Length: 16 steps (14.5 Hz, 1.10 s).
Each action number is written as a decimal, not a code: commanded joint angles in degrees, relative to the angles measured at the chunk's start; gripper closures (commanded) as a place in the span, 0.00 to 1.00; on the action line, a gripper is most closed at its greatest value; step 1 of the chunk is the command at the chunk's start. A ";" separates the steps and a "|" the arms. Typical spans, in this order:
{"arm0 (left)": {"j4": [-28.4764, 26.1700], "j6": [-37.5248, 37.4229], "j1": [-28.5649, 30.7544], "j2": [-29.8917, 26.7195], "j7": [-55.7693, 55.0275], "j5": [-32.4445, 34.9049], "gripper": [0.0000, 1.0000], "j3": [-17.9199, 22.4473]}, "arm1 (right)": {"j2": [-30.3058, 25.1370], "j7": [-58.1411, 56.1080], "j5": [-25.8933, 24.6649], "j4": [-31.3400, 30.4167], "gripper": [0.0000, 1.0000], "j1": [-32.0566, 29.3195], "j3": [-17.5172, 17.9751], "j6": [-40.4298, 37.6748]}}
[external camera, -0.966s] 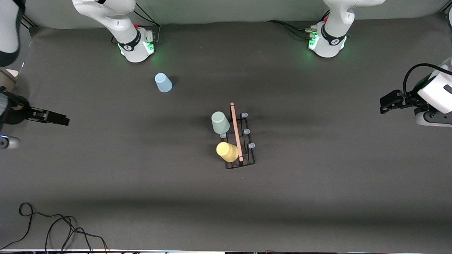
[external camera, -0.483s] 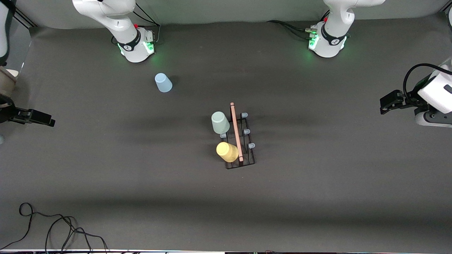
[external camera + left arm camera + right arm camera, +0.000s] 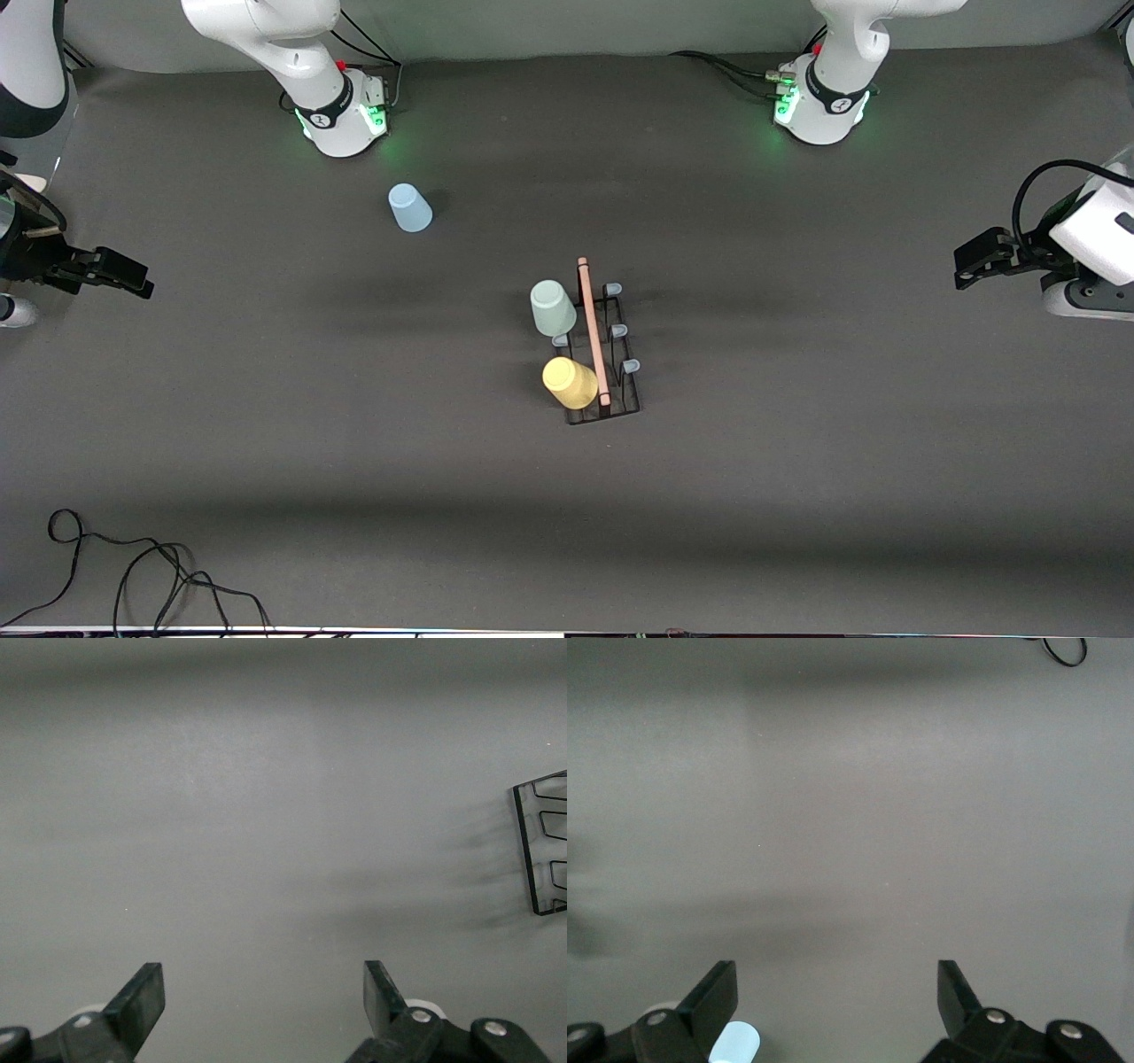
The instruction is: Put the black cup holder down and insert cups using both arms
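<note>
Right gripper (image 3: pixel 137 283): I see it empty over the table's edge at the right arm's end, fingers (image 3: pixel 713 1001) spread wide in the right wrist view.
Light blue cup (image 3: pixel 409 208): upside down on the grey table (image 3: pixel 797 487), alone near the base of the idle back arm on the right arm's side; only its rim (image 3: pixel 735 1047) peeks between the fingers in the right wrist view.
Pale green cup (image 3: pixel 552 307): inverted on a prong of the rack, on the side toward the right arm.
Yellow cup (image 3: pixel 570 381): tipped over a prong on the same side, nearer the front camera.
Black cup holder (image 3: pixel 599 354): mid-table, wooden rod handle on top, the four remaining blue-grey prong tips bare; the left wrist view catches only a corner of its wire base (image 3: pixel 542 843).
Left gripper (image 3: pixel 973 261): empty over the left arm's end of the table, fingers (image 3: pixel 142 1003) apart.
Cable (image 3: pixel 133 567): looped near the front camera; the right wrist view shows one loop (image 3: pixel 1065 649).
</note>
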 commanded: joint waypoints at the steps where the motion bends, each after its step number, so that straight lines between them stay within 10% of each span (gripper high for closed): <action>1: -0.63 0.56 -0.71 -0.79 -0.66 -0.41 0.00 0.51 | -1.69 -0.32 -1.57 -0.90 0.00 -0.56 2.55 0.12; 16: -0.72 0.48 -0.71 -0.79 -0.66 -0.41 0.00 0.51 | -0.11 0.03 1.07 4.74 0.00 -1.88 3.00 -0.32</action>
